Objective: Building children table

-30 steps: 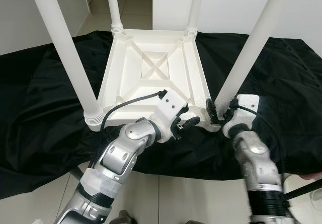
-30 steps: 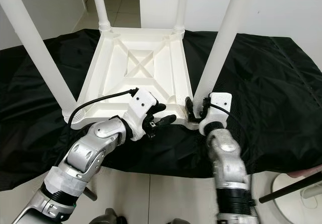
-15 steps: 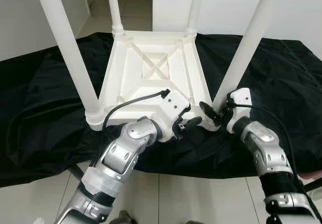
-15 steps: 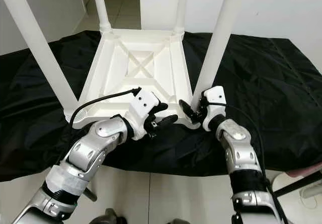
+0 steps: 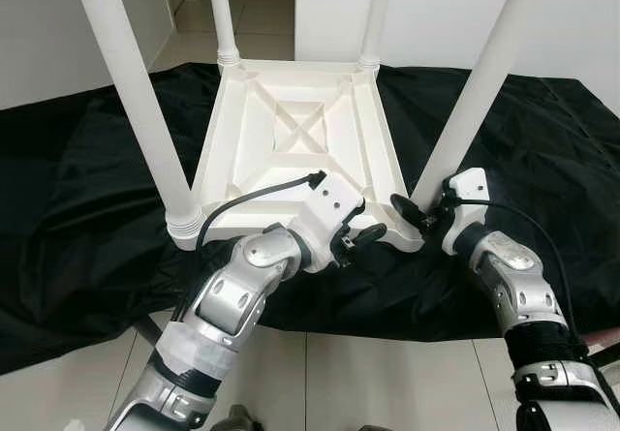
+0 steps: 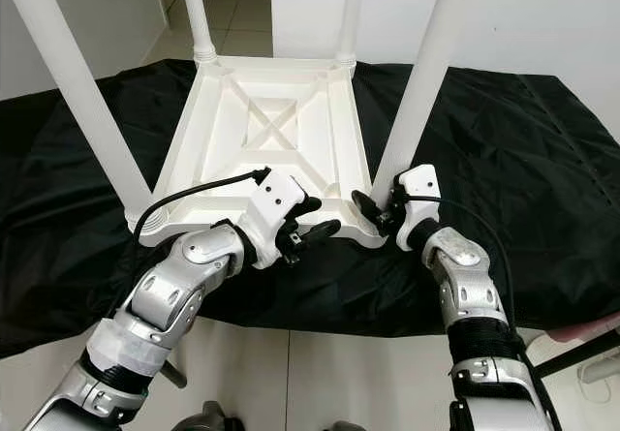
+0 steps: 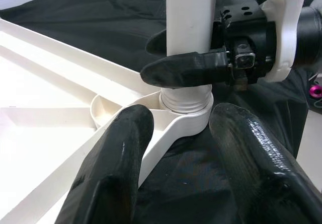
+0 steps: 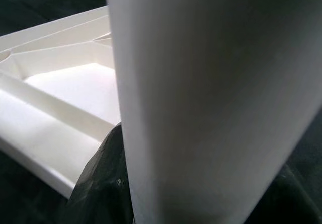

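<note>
A white children's table (image 5: 300, 131) lies upside down on a black cloth, all of its legs pointing up. My right gripper (image 5: 412, 213) is shut on the near right leg (image 5: 475, 92) just above its corner socket (image 7: 186, 108), one finger (image 7: 186, 68) across the front and the other behind. The left gripper (image 5: 356, 226) is open at the table's near edge, just left of that corner, its fingers (image 7: 121, 148) wide apart and pointing at the socket. In the right wrist view the leg (image 8: 211, 98) stands very close, with the ribbed underside (image 8: 65, 83) behind it.
The black cloth (image 5: 87, 179) covers the low surface under the table and hangs over its near edge. Pale tiled floor (image 5: 368, 373) lies below my arms. The near left leg (image 5: 136, 102) stands tall left of my left arm. A thin black rod (image 6: 572, 358) crosses the bottom right corner.
My right forearm has swung out to the right, so its gripper now meets the leg's base from the side rather than from below. The left gripper has hardly moved.
</note>
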Motion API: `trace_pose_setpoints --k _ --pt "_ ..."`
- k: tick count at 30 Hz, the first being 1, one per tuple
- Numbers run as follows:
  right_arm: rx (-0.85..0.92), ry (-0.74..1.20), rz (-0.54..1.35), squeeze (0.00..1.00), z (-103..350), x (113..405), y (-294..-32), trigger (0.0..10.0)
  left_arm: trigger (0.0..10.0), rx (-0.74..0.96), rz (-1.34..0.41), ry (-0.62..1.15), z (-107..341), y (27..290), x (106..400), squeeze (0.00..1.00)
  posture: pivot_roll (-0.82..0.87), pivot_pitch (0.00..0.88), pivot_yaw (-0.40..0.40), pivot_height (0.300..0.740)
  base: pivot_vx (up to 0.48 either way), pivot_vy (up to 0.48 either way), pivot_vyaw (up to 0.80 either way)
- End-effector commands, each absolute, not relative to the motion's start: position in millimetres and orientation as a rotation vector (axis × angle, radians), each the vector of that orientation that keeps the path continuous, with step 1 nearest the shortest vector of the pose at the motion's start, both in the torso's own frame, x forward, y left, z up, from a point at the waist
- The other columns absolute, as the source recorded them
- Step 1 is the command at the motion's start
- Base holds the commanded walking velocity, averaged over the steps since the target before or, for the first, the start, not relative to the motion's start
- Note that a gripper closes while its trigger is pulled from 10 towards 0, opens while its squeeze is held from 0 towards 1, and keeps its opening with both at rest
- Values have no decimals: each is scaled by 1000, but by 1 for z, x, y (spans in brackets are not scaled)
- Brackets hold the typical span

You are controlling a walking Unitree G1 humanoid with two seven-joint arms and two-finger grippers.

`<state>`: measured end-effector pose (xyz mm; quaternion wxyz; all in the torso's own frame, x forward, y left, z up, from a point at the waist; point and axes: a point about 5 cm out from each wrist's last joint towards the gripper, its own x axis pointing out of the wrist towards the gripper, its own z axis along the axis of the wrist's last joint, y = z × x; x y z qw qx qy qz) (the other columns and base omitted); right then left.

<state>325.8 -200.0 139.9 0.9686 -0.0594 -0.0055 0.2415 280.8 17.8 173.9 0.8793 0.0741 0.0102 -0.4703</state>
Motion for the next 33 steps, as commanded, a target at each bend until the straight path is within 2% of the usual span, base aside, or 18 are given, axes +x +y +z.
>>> trace_pose_setpoints --k 1,5,7,9,13,22,30,31,33 --pt "-93 33 453 0 130 324 -199 10000 10000 155 -932 21 174 21 282 0 -35 0 20 740 0 0 0" --pt "-93 35 382 0 131 325 -193 10000 10000 148 -923 21 174 22 282 0 -37 0 22 740 0 0 0" --pt "-64 54 231 0 132 328 -188 10000 10000 149 -900 29 172 23 285 0 -42 0 24 740 0 0 0" --pt "-51 55 158 0 134 328 -183 10000 10000 161 -882 32 170 24 286 0 -42 0 22 740 0 0 0" --pt "-36 54 94 0 134 325 -174 10000 10000 174 -858 35 169 26 289 0 -44 0 20 740 0 0 0" --pt "43 53 -202 0 133 316 -155 10000 10000 151 -794 24 169 31 298 0 -43 0 11 740 0 0 0" --pt "45 3 -191 0 145 316 -142 10000 10000 170 -751 58 162 37 304 0 -43 0 7 740 0 0 0" --pt "58 -16 -183 961 148 315 -141 10000 10000 168 -747 54 162 38 305 0 -41 0 6 740 0 0 0" --pt "67 -29 -180 961 150 315 -140 10000 10000 167 -746 50 163 38 305 0 -41 0 6 740 0 0 0"
